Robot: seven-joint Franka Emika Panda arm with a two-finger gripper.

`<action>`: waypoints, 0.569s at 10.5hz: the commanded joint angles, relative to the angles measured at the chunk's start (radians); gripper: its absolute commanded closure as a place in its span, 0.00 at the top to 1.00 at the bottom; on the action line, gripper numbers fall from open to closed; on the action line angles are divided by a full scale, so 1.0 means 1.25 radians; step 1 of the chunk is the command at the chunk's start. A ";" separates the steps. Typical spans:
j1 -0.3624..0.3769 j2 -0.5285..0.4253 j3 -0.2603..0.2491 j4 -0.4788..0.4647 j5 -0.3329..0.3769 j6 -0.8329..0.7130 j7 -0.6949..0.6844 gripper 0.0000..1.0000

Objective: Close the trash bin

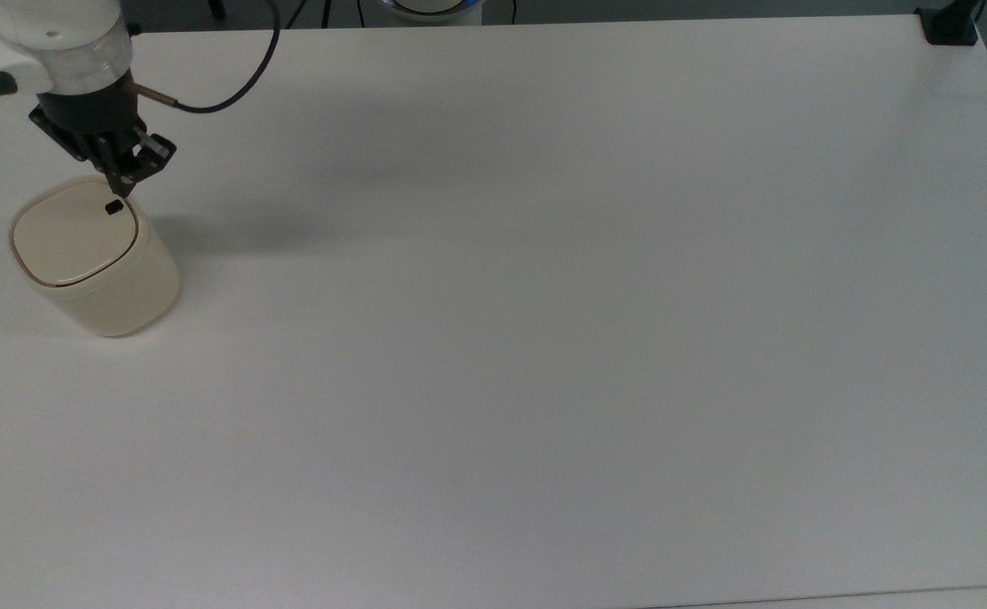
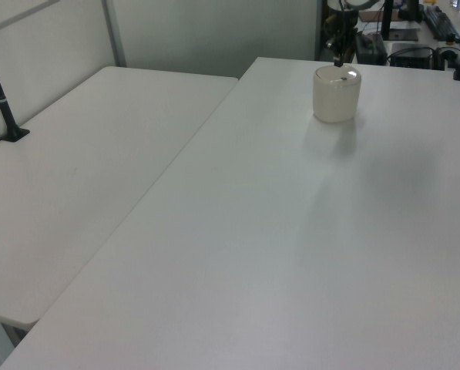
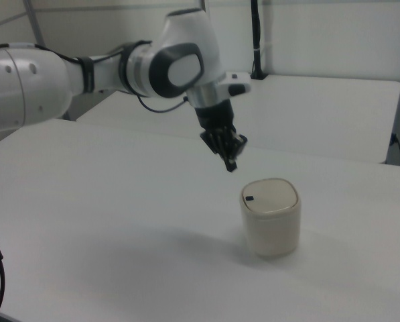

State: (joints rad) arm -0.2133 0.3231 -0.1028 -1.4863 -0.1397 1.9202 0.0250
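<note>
One trash bin [image 1: 94, 258], lid down, stands under one gripper [image 3: 230, 163] whose fingers are pressed together, empty.

White table [image 1: 544, 338], trash bin [image 1: 95, 258] upright

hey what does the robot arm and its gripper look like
The arm has glossy white rounded shells with dark grey joint bands. A thin black cable loops from the wrist. The two-finger gripper is black and tapers to narrow tips.

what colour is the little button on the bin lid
Black button, clearest in the top view.
</note>
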 commanded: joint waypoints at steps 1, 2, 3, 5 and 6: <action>0.094 -0.061 0.022 0.002 0.021 -0.079 -0.004 0.05; 0.108 -0.078 0.057 0.001 0.021 -0.103 -0.004 0.05; 0.109 -0.102 0.089 0.000 0.021 -0.119 -0.003 0.07; 0.112 -0.151 0.141 -0.016 0.022 -0.181 -0.003 0.12; 0.112 -0.170 0.167 -0.029 0.022 -0.186 -0.003 0.18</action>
State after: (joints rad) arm -0.0684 0.1935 0.0527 -1.4679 -0.1231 1.7330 0.0287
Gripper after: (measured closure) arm 0.903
